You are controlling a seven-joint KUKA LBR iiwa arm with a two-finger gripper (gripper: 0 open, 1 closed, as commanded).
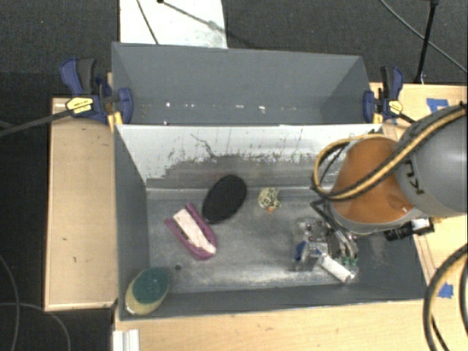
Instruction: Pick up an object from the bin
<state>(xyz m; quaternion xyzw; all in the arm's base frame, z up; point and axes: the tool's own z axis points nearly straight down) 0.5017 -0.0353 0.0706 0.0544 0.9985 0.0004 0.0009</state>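
Where the gripper is placed: low over the right near part of the bin floor, below the orange cover at the wrist, around which a yellow and black cable is looped.
Gripper state: whether it is open or closed cannot be told, since the tip is mixed up with small clutter.
Thing under the gripper: a small white oblong piece is seen lying flat on the floor, just beside the gripper tip on its near right side; nothing is shown to be held.
Blue scrap: seen just left of the tip, close to the white piece.
Black oval pad: laid near the middle of the floor, towards the far wall, well apart from the gripper.
Crumpled yellowish ball: set just right of the black pad, between pad and gripper.
Purple and white wrapper: laid aslant, just left of and nearer than the black pad.
Round green and yellow sponge: lodged in the near left corner.
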